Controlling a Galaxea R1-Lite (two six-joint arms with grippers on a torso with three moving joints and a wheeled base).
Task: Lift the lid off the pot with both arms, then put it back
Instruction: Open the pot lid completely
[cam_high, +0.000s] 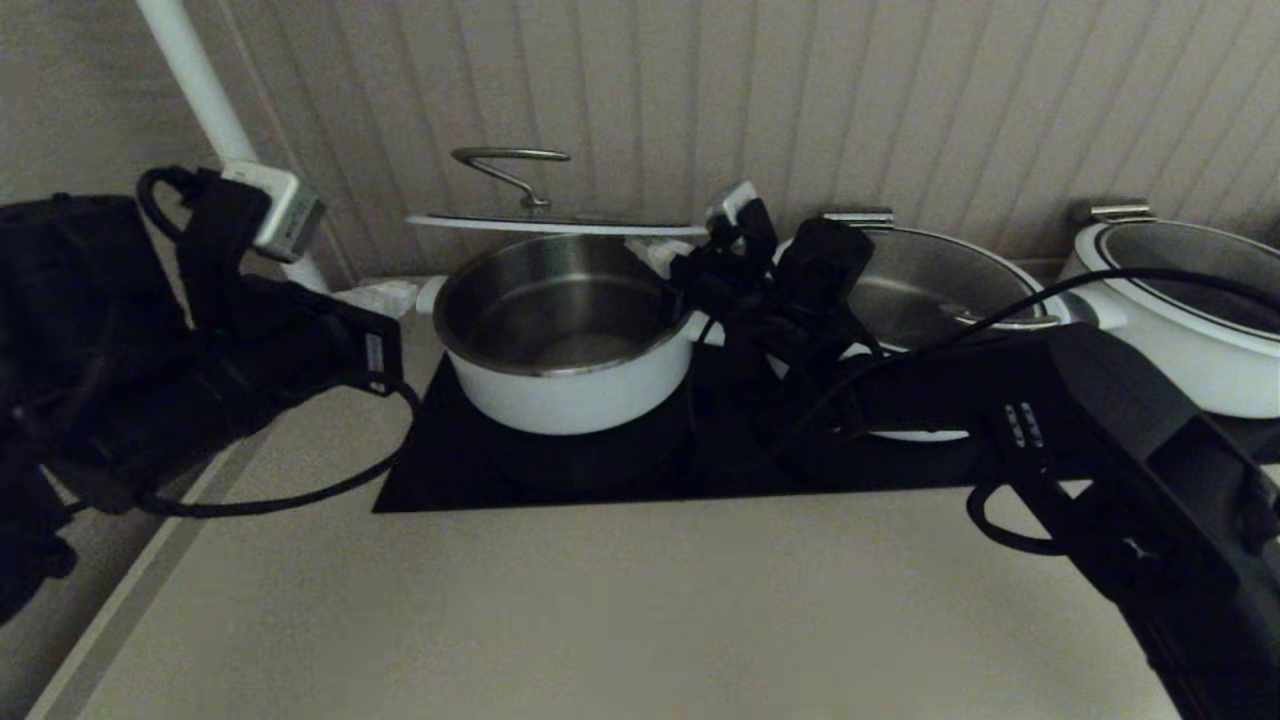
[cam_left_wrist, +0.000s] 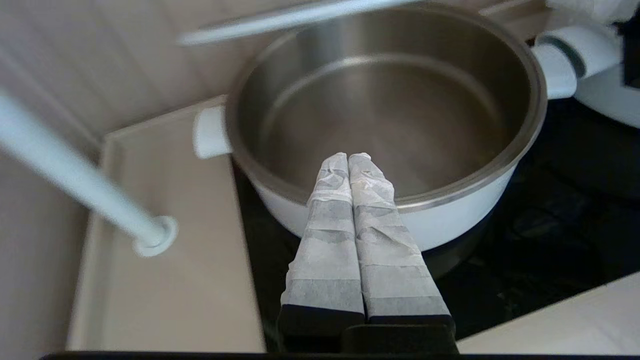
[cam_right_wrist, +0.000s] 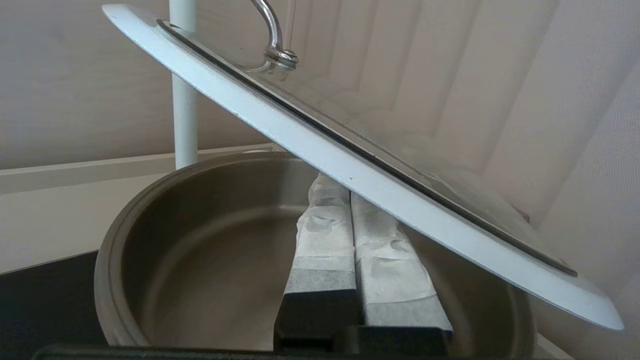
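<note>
The round glass lid with white ring (cam_high: 548, 224) is being held level, edge-on, at upper centre above the white steel-lined pot (cam_high: 563, 335), resting on the right gripper (cam_right_wrist: 346, 192), fingers pressed together beneath it; the left gripper (cam_left_wrist: 348, 159), fingers closed and empty, is moving in toward the pot's left side.

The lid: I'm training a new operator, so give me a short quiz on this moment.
1. True or false: the lid sits on the pot.
2. The right gripper is: A) under the lid's edge; B) clamped on the lid's handle; C) parked far from the pot.
3. Fill in: the left gripper, near the pot's rim, is ____ (open/shut).

Key: 1 false, the lid is raised above the pot; 2 A; 3 shut.
</note>
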